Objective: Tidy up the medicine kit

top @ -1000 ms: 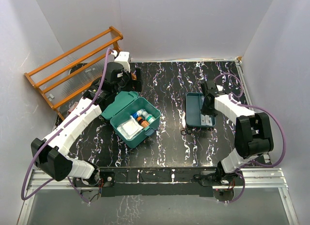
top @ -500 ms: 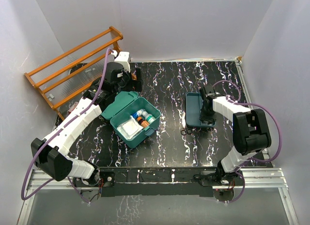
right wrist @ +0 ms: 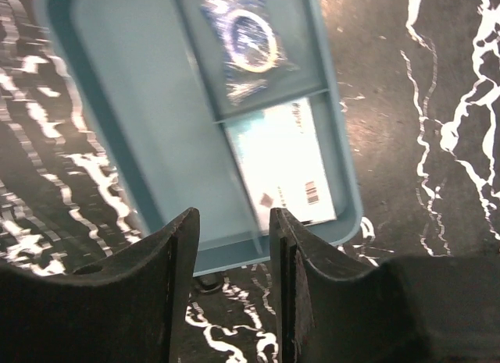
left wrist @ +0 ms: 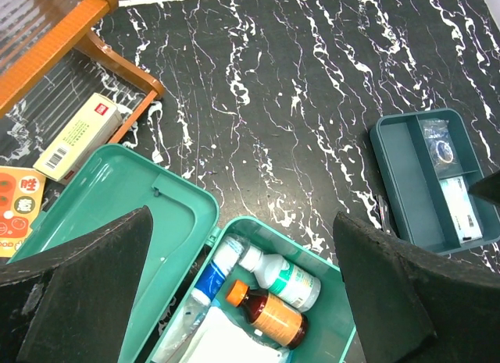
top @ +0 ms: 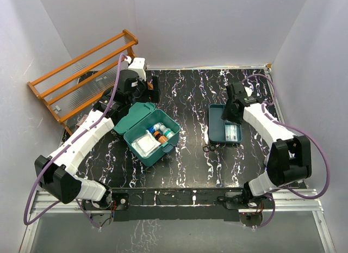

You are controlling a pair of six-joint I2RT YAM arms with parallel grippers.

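Black table (top: 190, 95) veined in white, spanning the whole scene. By its far left corner, an orange wooden rack (top: 81, 73) with slatted sides. Left arm (top: 81, 136) stretched from the near left corner toward the far side; right arm (top: 266, 125) bent in from the near right. Left of centre, flat on the table: the medicine kit (top: 133, 119), teal-green, open, lid thrown back toward the rack, set askew to the table's edges. Right of centre and well apart from the kit, a shallow teal tray (top: 216, 125) divided into compartments. Above the kit's far side, the left gripper (left wrist: 240, 218), spread wide and empty, facing out across the table. Over the tray's far right part, the right gripper (right wrist: 233, 222), fingers only narrowly parted, nothing seen between them. Inside the kit: a white folded packet (top: 143, 146) in the near half, then a white bottle (left wrist: 283, 275) with a green label, an amber bottle (left wrist: 269, 316) with an orange cap and a blue tube (left wrist: 209, 281), all on their sides, packed close together. In the tray's right-hand compartments: a flat white packet (right wrist: 281, 164) bearing a barcode and, past the divider, a clear sachet (right wrist: 250, 35) holding a ring shape, blurred. Beside the rack's foot, near the open lid, a pale carton (left wrist: 78, 137) and an orange printed card (left wrist: 17, 203).
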